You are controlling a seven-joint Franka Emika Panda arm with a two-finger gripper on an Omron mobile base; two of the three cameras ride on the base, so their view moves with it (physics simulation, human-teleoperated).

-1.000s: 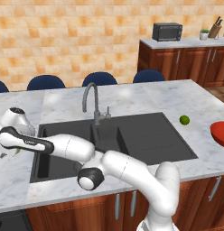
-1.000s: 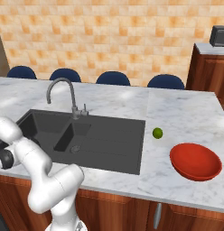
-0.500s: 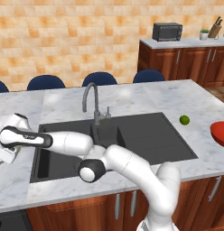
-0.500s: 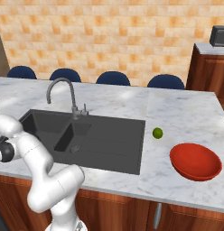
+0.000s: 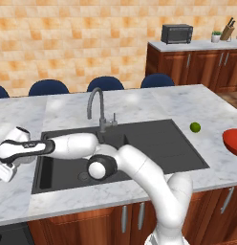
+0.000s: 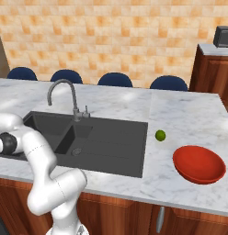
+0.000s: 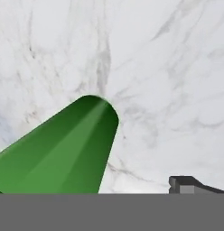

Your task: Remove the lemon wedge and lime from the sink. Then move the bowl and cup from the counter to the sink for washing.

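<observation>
— Marble counter (image 5: 139, 103) runs round the dark sink (image 5: 154, 143), with blue chairs and a tiled wall behind. Where is the cup?

— At the far left end of the counter, under the hand. In the hand view the green cup (image 7: 59, 149) rises right in front of the camera, standing on the marble. The gripper (image 5: 3, 170) hangs over that spot with its jaws spread wide and nothing between them; one dark fingertip (image 7: 190, 184) shows just right of the cup.

— How will it handle?

— I judge it light, stiff and smooth, so likely slippery. Its sides taper, so pinching across the wall around mid-height looks safest; a grip too near one end could let it slide out.

— And the rest?

— The lime (image 6: 160, 135) already sits on the counter right of the sink, near the red bowl (image 6: 198, 164).
</observation>
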